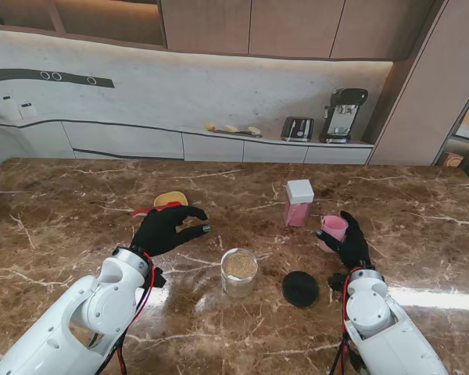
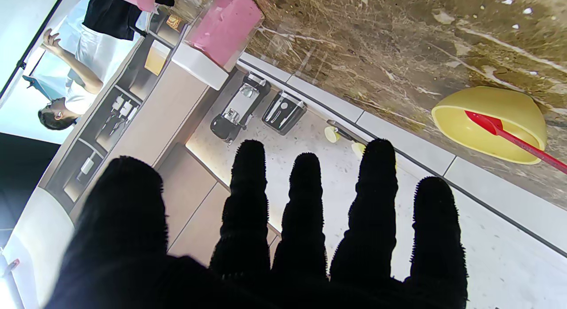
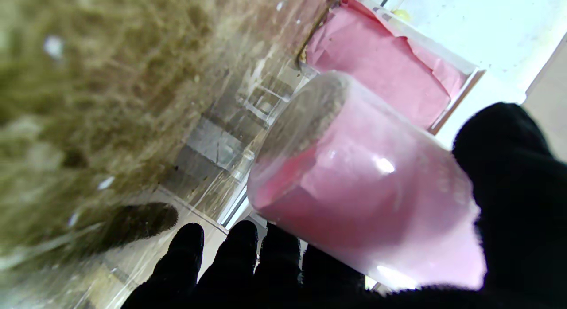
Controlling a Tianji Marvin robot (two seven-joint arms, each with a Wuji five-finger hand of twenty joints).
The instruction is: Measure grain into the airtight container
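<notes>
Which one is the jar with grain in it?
Find the two robot hands on the marble table; the glass jar stands between them, nearest me. Unlike the lidded pink container, it is clear, open-topped, with tan grain inside and a black lid beside it.

Brown marble table (image 1: pixel 78 203), wooden cabinets (image 1: pixel 297 27)

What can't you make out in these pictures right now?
- Contents of the pink cup: stand view too small, right hand wraps it; right wrist view blurred.
- Yellow bowl: left hand covers part; red spoon cut off by the left wrist view's edge.
- Pink container: contents unclear.
</notes>
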